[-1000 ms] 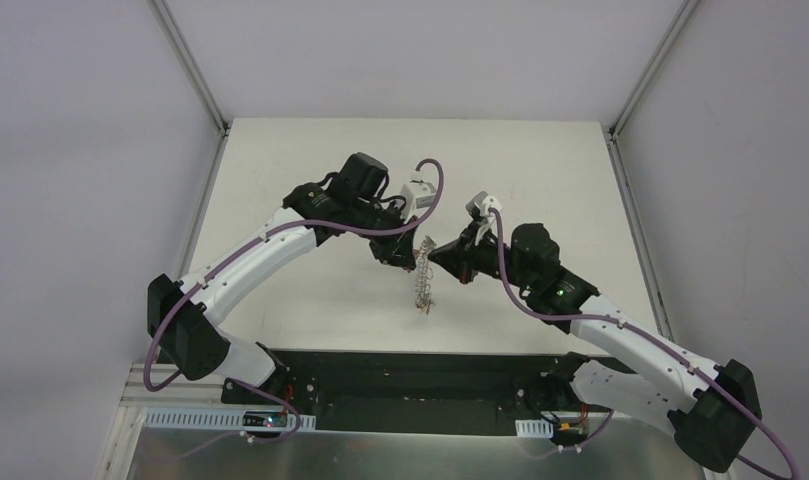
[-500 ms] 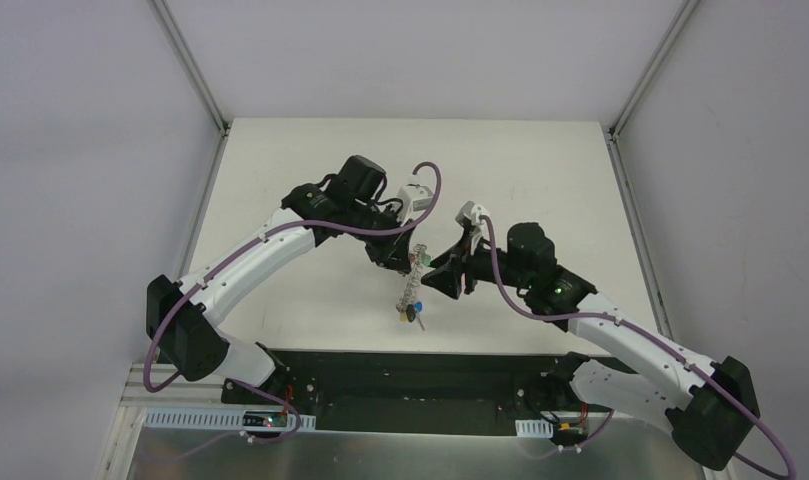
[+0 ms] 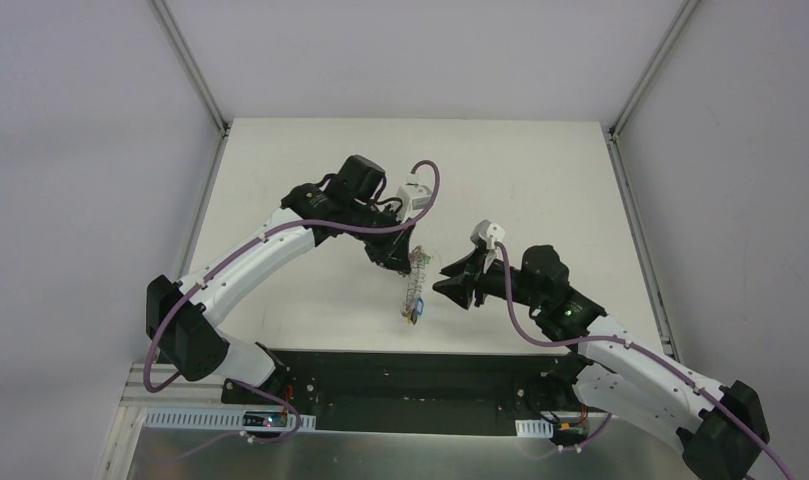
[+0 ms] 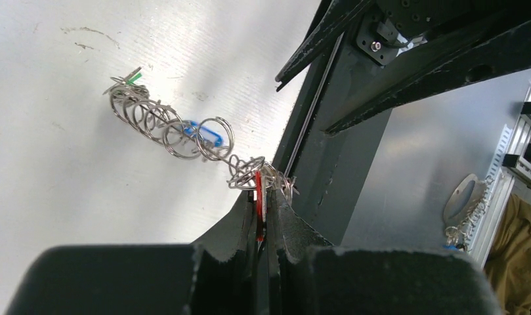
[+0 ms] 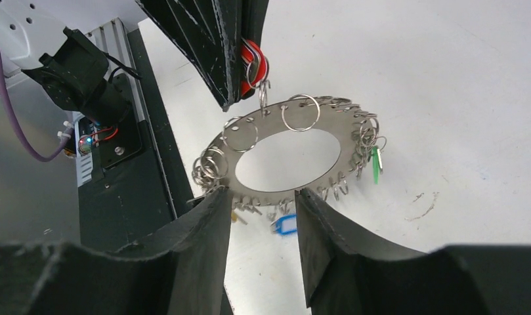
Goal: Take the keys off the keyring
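Keyring (image 5: 266, 126) hangs clear above the worktop (image 5: 446, 98), between my two hands, with small split rings crowded all round its rim. Green tag (image 5: 376, 164) dangles on one side, blue tag (image 5: 285, 225) beneath. My left hand (image 4: 266, 197) is clenched on the red tag (image 5: 253, 56) at the ring's top. My right hand (image 5: 261, 195) is released, fingers spread just beside the lower rim; cannot tell if they touch.

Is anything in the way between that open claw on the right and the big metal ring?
Nothing visible. The right gripper has its jaws open and faces the keyring directly, with the ring's near edge hanging just in front of the fingertips. The left gripper pinches the red-tagged key at the ring's opposite edge, clear of that gap.
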{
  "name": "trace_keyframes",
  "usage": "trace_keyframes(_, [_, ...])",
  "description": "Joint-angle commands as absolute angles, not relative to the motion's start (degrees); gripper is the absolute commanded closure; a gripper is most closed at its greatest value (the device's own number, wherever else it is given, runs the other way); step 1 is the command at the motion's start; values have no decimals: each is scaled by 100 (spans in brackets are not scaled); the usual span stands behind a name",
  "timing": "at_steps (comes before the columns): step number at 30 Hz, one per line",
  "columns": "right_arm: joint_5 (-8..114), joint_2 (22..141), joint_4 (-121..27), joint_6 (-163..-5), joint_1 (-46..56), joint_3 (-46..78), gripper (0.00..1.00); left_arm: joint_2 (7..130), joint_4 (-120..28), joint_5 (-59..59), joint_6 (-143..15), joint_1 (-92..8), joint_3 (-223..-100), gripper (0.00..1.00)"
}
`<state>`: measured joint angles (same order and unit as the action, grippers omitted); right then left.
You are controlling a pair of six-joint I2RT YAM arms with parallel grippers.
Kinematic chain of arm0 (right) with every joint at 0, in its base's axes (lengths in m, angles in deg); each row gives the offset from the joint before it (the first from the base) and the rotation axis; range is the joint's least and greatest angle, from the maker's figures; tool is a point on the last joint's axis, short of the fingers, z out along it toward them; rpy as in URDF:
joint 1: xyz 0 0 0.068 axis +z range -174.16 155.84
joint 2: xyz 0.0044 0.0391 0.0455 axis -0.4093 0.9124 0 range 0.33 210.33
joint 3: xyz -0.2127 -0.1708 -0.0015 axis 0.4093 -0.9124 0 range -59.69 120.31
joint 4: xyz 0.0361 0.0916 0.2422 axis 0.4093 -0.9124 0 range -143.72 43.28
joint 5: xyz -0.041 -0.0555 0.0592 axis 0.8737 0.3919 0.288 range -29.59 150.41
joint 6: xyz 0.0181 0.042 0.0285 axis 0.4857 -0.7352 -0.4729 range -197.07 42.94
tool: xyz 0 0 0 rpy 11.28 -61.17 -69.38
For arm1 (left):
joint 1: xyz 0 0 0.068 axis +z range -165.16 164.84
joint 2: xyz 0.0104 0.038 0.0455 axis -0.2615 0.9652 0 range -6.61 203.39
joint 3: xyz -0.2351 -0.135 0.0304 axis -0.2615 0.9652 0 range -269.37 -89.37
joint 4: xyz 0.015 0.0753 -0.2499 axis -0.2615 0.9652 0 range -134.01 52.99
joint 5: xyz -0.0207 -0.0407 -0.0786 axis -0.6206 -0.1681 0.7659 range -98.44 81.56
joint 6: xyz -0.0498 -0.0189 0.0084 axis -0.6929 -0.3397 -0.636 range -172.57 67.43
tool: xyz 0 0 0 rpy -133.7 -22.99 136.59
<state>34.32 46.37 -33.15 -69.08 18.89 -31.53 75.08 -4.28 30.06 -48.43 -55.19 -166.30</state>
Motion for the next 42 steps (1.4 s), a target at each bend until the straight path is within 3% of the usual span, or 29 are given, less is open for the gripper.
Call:
trace_keyframes(1, [3513,4500,-2611,-6796,1875,-3244,54,7287,-496,3172,-5228,-5482,-16850,100])
trace_keyframes(8, [3619,4468,-2250,-6951,1982,-3429,55,7354,138,2897,-6055,-5488,-17277,100])
trace_keyframes(12, [3682,4495,-1987,-7001,2132,-3536,48,7338,277,2747,-6626,-5484,-17329,100])
trace_keyframes(14, [3841,4550,-1904,-6995,2248,-3551,28,7334,352,2606,-6865,-5480,-17352,100])
trace_keyframes(15, [3923,4574,-1869,-6978,2312,-3552,9,7337,410,2546,-6974,-5487,-17371,100])
trace_keyframes(16, [4014,4614,-1835,-6969,2373,-3546,2,7342,474,2483,-7071,-5486,-17405,100])
trace_keyframes(27, [5772,5629,-563,-6726,3546,-3508,1,7451,682,2190,-7924,-5486,-17729,100])
trace_keyframes(33, [6118,6285,91,-6689,3926,-3262,1,7426,681,2133,-7972,-5488,-17744,100])
trace_keyframes(42, [7672,6261,-194,-6436,4002,-3279,1,7323,681,2159,-7945,-5487,-17744,100])
